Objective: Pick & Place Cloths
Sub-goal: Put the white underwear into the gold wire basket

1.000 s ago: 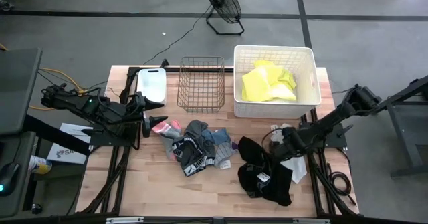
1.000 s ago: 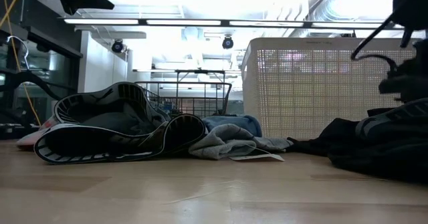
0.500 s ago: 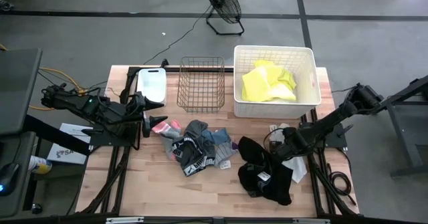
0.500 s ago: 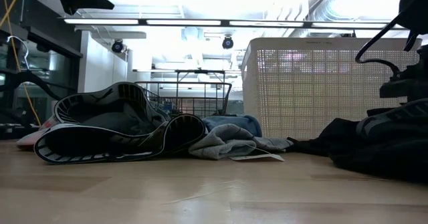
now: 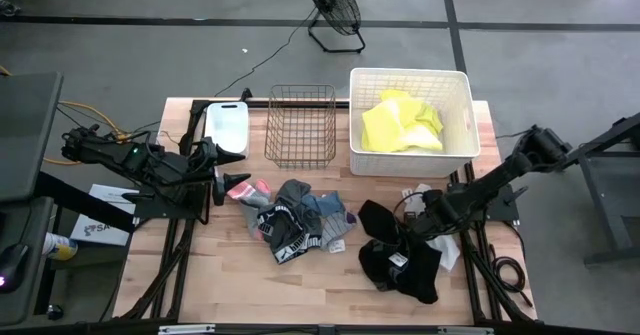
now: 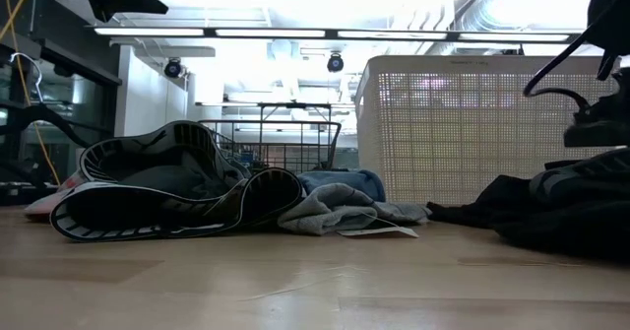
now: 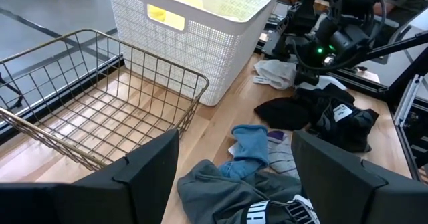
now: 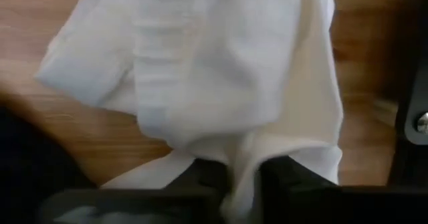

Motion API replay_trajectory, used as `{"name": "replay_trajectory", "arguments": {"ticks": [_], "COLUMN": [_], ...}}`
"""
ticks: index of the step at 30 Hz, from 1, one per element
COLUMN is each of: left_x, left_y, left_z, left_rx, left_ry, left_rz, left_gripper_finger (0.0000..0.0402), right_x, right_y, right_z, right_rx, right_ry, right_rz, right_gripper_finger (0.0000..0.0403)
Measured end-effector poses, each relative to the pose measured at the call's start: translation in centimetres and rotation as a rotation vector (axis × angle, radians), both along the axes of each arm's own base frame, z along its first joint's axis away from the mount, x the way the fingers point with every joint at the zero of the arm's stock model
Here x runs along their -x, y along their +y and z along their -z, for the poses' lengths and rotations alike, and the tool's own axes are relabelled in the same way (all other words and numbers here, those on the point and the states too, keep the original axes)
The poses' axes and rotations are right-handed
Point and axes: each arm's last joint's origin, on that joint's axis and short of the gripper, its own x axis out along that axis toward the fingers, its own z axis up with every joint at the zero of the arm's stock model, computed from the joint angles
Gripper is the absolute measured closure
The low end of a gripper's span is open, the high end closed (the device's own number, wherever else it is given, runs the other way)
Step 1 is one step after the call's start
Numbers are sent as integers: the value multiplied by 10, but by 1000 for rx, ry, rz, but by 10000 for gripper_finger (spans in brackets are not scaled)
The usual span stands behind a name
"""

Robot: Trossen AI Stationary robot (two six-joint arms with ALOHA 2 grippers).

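Observation:
My right gripper (image 5: 418, 225) is low at the right of the table, shut on a white cloth (image 8: 221, 70) that lies beside a heap of black cloth (image 5: 395, 260). In the table's middle lies a pile of a black cloth with white print (image 5: 288, 240), a grey-blue piece (image 5: 318, 209) and a small pink piece (image 5: 259, 188). Neon-yellow cloths (image 5: 400, 125) lie in the large white tub (image 5: 410, 75). My left gripper (image 5: 236, 183) hangs open at the left, just left of the pile, touching nothing. My right gripper pinches a raised fold of the white cloth (image 8: 235, 158) between its two fingers (image 8: 200, 174). It comes slanting down from the table's right side. The rest of the cloth spreads slack on the table beyond the fingers.
A copper wire basket (image 5: 300, 125) stands at the back middle, and a small white tub (image 5: 227, 125) at the back left. Another white piece (image 5: 414, 192) lies in front of the large tub. Bare wood shows along the near edge.
My right gripper has closed on the white cloth, and the black cloth heap beside it has shifted a little toward the table's right edge.

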Motion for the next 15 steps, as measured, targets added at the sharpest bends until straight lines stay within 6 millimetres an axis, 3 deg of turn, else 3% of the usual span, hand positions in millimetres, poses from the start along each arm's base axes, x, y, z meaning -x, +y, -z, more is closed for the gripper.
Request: {"name": "replay_trajectory", "arguments": {"ticks": [8, 15], "left_x": [0, 0], "left_y": [0, 0], "left_z": [0, 0], "left_rx": [0, 2], "left_ry": [0, -1], "left_rz": [0, -1], "left_gripper_finger": [117, 117], "right_x": [-13, -36], "right_y": [4, 13], "right_z": [-14, -43], "right_rx": [66, 125], "right_ry": [-91, -236], "right_rz": [-29, -121], "right_gripper_finger": [384, 384]}}
